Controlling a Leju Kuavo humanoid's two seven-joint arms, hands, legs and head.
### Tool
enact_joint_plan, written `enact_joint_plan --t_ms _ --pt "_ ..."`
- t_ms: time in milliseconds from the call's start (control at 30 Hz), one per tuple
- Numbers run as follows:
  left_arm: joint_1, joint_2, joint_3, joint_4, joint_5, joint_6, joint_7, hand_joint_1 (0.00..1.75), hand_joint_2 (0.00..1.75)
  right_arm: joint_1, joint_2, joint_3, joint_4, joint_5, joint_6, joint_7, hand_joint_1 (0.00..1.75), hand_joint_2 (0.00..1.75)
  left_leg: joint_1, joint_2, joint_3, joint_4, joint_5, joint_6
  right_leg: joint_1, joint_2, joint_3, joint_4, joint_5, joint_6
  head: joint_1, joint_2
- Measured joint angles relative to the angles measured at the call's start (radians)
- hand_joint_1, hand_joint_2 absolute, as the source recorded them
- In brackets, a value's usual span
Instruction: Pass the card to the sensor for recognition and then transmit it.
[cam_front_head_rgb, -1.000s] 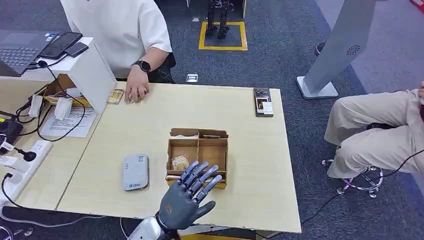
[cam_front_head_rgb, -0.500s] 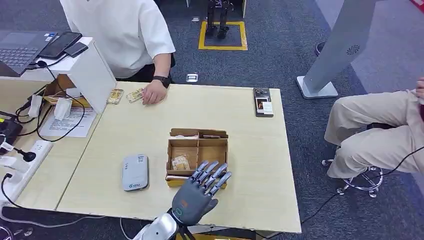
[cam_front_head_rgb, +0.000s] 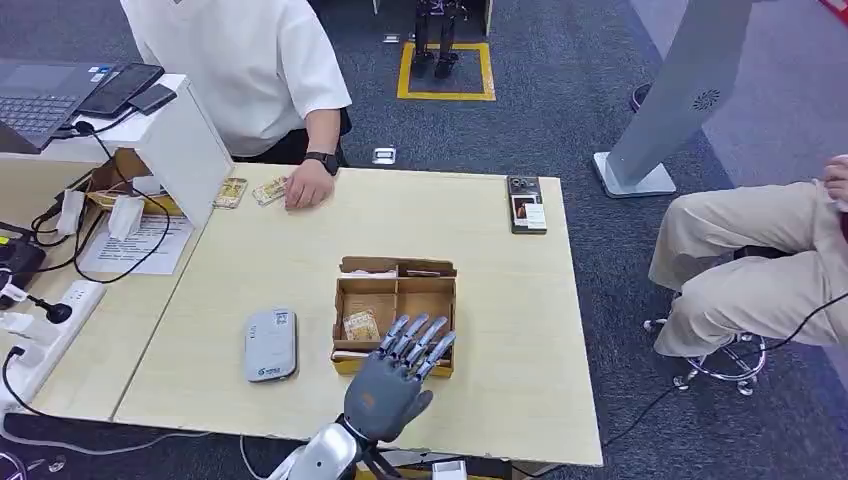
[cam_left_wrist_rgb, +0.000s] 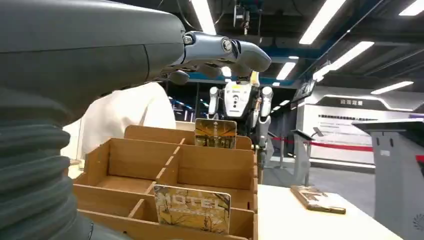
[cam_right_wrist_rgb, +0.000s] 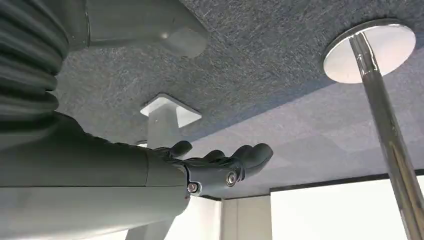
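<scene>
My left hand (cam_front_head_rgb: 392, 378) hovers empty, fingers spread, over the near edge of the wooden box (cam_front_head_rgb: 396, 312), so I should dip straight onto the hotel card (cam_left_wrist_rgb: 192, 208) standing in its front-right slot and pinch its top edge.

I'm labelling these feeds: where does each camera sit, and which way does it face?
Head view: high on the body, looking down at the pale wooden table; left hand shows.
Left wrist view: behind the left hand, looking low across the table.
Right wrist view: behind the right hand, facing grey carpet.
Shared by head and left wrist: the brown compartmented wooden box.
</scene>
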Motion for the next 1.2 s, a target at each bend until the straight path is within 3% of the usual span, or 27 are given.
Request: enact_joint_plan --t_ms 200,367,1000,1067,1200 --pt "-0.009 0.002 -0.013 0.003 -0.004 0.0 0.092 0.0 1.75 0.0 0.0 0.0 0.0 0.003 0.0 0.011 0.0 1.75 0.0 0.0 0.0 0.0 0.0 0.0 0.0 0.0 0.0 0.0 0.0 0.0 0.0 0.0" --pt "-0.015 0.005 -0.03 0.004 -0.004 0.0 0.117 0.0 1.75 0.0 0.0 0.0 0.0 0.003 0.0 0.011 0.0 1.75 0.0 0.0 0.0 0.0 0.0 0.0 0.0 0.0 0.0 0.0 0.0 0.0 0.0 0.0" --pt "-0.028 0.005 -0.046 0.053 -0.004 0.0 0.127 0.0 1.75 0.0 0.0 0.0 -0.001 0.003 0.0 0.011 0.0 1.75 0.0 0.0 0.0 0.0 0.0 0.0 0.0 0.0 0.0 0.0 0.0 0.0 0.0 0.0" --pt "-0.03 0.005 -0.048 0.067 -0.004 0.0 0.127 0.17 1.75 0.0 0.0 0.0 -0.001 0.003 0.0 0.011 0.0 1.75 0.0 0.0 0.0 0.0 0.0 0.0 0.0 0.0 0.0 0.0 0.0 0.0 0.0 0.0" --pt "-0.036 0.003 -0.052 0.094 -0.003 0.0 0.126 0.17 1.75 0.0 0.0 0.0 -0.001 0.003 0.0 0.011 0.0 1.75 0.0 0.0 0.0 0.0 0.0 0.0 0.0 0.0 0.0 0.0 0.0 0.0 0.0 0.0"
